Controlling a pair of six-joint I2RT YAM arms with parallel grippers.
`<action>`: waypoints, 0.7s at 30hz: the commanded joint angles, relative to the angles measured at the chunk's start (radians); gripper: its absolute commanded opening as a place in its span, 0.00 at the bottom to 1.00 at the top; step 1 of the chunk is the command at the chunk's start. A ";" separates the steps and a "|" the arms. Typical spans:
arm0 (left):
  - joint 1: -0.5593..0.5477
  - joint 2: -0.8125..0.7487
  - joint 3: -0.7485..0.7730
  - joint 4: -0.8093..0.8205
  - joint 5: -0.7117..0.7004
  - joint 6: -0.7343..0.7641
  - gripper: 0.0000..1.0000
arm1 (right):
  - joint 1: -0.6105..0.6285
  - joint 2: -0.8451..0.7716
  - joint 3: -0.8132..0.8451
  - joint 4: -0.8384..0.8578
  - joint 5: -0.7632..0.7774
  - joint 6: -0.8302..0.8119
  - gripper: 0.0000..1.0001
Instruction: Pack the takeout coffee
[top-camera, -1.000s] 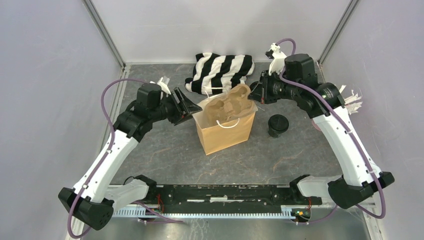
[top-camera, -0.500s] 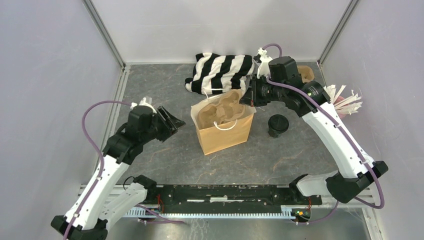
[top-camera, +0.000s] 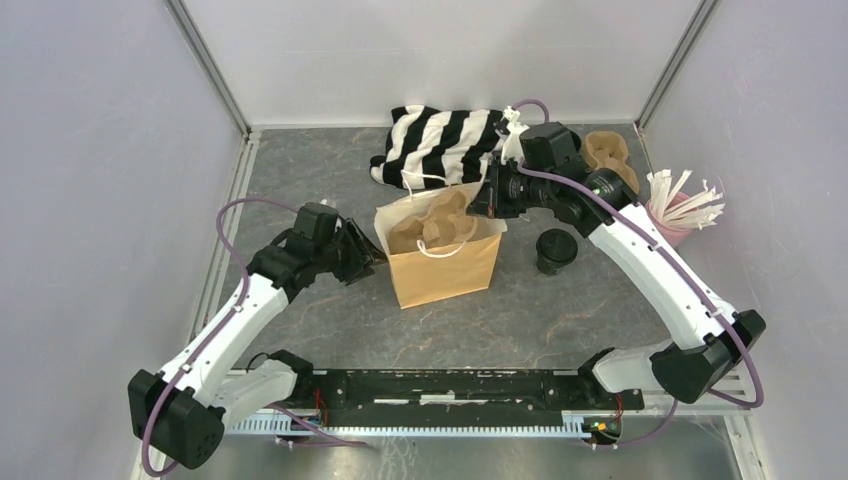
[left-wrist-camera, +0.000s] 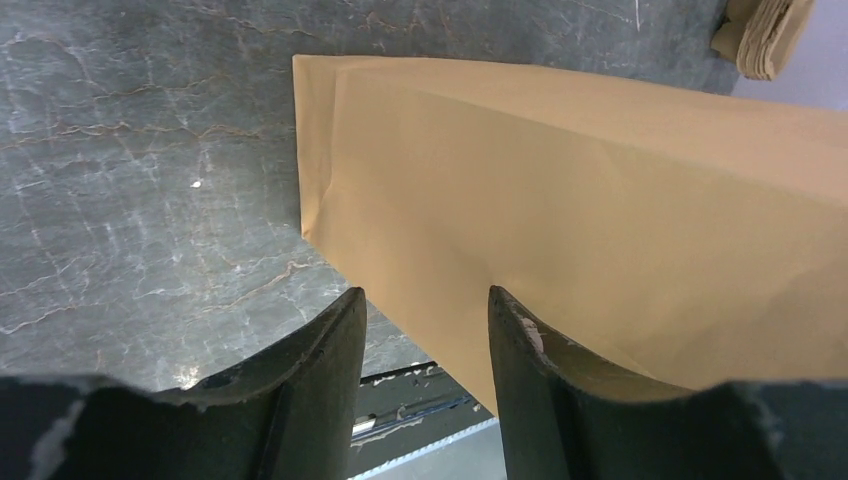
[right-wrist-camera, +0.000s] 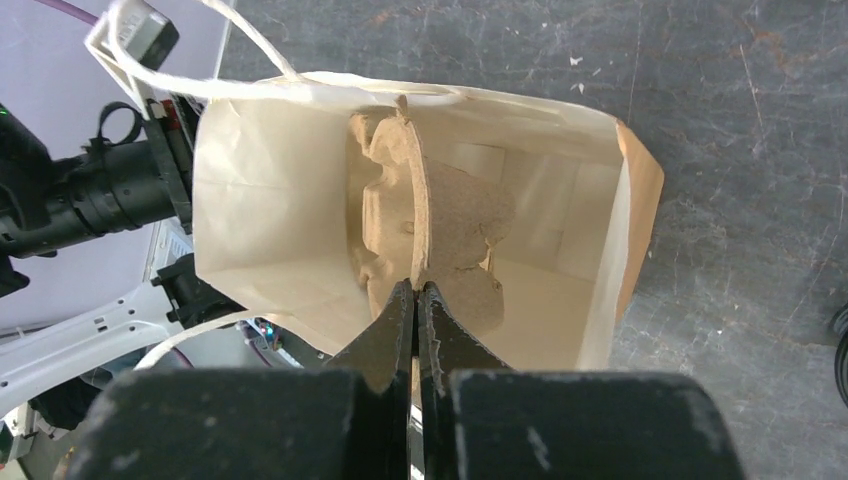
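Observation:
The takeout coffee (top-camera: 556, 250), a small black cup with a black lid, stands on the table right of the brown paper bag (top-camera: 445, 268). A moulded cardboard cup carrier (top-camera: 432, 222) stands on edge inside the open bag. My right gripper (top-camera: 486, 198) is shut on the carrier's upper edge at the bag's far right rim. In the right wrist view the gripper (right-wrist-camera: 415, 290) pinches the carrier (right-wrist-camera: 445, 215) inside the bag (right-wrist-camera: 250, 200). My left gripper (top-camera: 366, 258) is open and empty at the bag's left side; in its own view the gripper (left-wrist-camera: 425, 300) faces the bag wall (left-wrist-camera: 600, 190).
A black-and-white striped cloth (top-camera: 445, 140) lies at the back. More cardboard carriers (top-camera: 610, 155) sit at the back right, also in the left wrist view (left-wrist-camera: 770, 30). A pink cup of white sticks (top-camera: 678, 205) stands at the right.
My right gripper has moved left and down, sinking the carrier deeper into the bag. My left arm pulled back, then swung in to the bag's left side. The bag shifted slightly left.

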 joint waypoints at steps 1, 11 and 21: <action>-0.006 0.007 -0.005 0.076 0.050 0.034 0.55 | 0.004 -0.005 -0.024 0.082 -0.013 0.054 0.00; -0.006 -0.002 -0.024 0.076 0.060 0.037 0.54 | 0.007 -0.018 -0.127 0.210 -0.053 0.139 0.00; -0.006 0.002 -0.024 0.076 0.059 0.050 0.54 | 0.010 -0.019 -0.171 0.239 -0.064 0.144 0.00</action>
